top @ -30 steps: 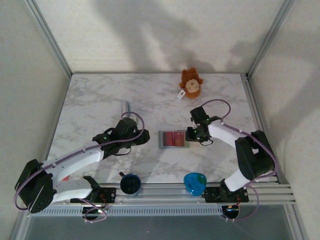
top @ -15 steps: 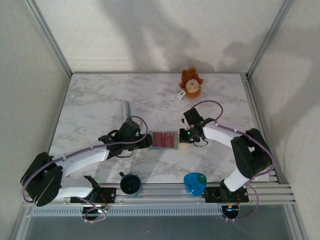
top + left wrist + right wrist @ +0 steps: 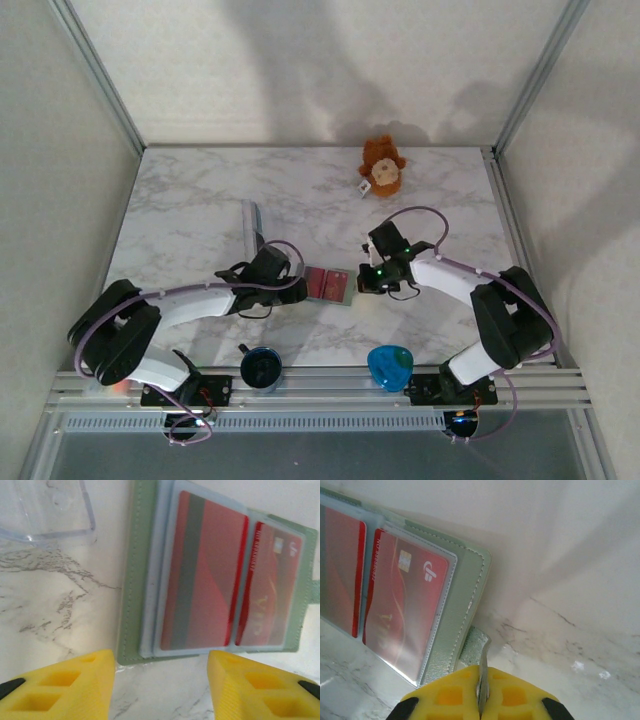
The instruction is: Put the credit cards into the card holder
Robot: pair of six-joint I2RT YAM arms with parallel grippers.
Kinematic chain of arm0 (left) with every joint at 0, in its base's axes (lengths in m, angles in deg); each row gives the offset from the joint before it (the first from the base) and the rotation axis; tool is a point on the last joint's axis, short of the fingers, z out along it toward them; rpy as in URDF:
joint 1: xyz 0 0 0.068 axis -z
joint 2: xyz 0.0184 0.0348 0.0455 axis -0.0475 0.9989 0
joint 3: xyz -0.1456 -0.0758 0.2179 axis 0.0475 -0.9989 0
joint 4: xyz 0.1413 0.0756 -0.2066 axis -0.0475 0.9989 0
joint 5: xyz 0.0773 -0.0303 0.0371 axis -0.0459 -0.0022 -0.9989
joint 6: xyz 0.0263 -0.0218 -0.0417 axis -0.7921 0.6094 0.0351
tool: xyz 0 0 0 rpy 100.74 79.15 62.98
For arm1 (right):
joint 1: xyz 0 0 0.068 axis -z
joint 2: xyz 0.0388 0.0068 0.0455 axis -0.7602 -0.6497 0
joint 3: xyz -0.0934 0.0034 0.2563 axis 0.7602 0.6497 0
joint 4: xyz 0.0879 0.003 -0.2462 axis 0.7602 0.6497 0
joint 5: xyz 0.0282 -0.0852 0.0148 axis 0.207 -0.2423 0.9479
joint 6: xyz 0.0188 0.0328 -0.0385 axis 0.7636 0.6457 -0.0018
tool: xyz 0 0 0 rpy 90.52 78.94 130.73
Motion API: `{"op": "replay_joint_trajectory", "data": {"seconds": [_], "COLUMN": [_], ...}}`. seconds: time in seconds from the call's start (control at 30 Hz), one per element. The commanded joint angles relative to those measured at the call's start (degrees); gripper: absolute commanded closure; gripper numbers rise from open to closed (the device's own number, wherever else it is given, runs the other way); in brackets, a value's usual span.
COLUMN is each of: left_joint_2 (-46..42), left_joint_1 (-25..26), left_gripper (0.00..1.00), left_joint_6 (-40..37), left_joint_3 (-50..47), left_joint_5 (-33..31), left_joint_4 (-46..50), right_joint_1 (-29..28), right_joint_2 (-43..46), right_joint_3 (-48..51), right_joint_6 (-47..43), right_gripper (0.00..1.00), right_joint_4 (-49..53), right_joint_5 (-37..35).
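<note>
While the card holder lay open on the marble bench near the middle of the overhead frame, both credit cards sat side by side inside its clear blue-grey sleeves. At its left edge in that frame, the left fingers stood apart, released, with nothing between them. In the left wrist view the holder's green border lay just above the gap. At the holder's right edge, the right fingers were clenched on its thin green tab, seen at the bottom centre of the right wrist view. A clear plastic stand lay up-left of the holder, and a brown plush toy sat near the top edge of the bench.
</note>
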Motion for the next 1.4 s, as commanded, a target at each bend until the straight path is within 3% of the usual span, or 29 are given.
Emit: {"op": "replay_joint_trajectory", "data": {"seconds": [0.0,0.17,0.33,0.53,0.73,0.93,1.17,1.37], "left_joint_2": [2.81,6.25,6.97,2.01,-4.97,1.25,7.74,10.91], "left_joint_1": [-0.05,-0.04,-0.04,0.39,0.84,2.33,5.68,6.92], "left_gripper": [0.48,0.49,0.57,0.76,0.72,0.73,0.69,0.65], "left_joint_6": [0.43,0.66,0.62,1.3,0.4,-0.36,-1.05,-1.0], "left_joint_3": [0.03,1.15,1.6,0.45,-0.48,1.91,5.02,6.3], "left_joint_5": [0.9,2.82,5.33,6.24,6.71,11.97,16.65,16.83], "left_joint_4": [-2.07,-3.81,-6.15,-9.49,-11.46,-13.77,-14.34,-14.6], "right_joint_1": [0.72,1.03,1.02,1.01,0.68,0.67,1.02,1.11], "right_joint_2": [0.99,0.21,-0.54,-0.98,-1.01,-0.5,1.65,2.63], "right_joint_3": [0.72,1.09,1.11,1.66,4.19,7.07,8.21,7.49], "right_joint_6": [-0.84,-0.64,-0.49,0.06,2.04,4.87,5.25,5.39], "right_gripper": [1.0,1.0,1.0,1.0,1.0,1.0,1.0,0.84], "right_joint_4": [1.68,0.33,-0.74,-3.04,-8.46,-13.11,-11.62,-8.01], "right_joint_5": [0.73,2.41,3.57,6.78,12.05,12.5,8.35,4.86]}}
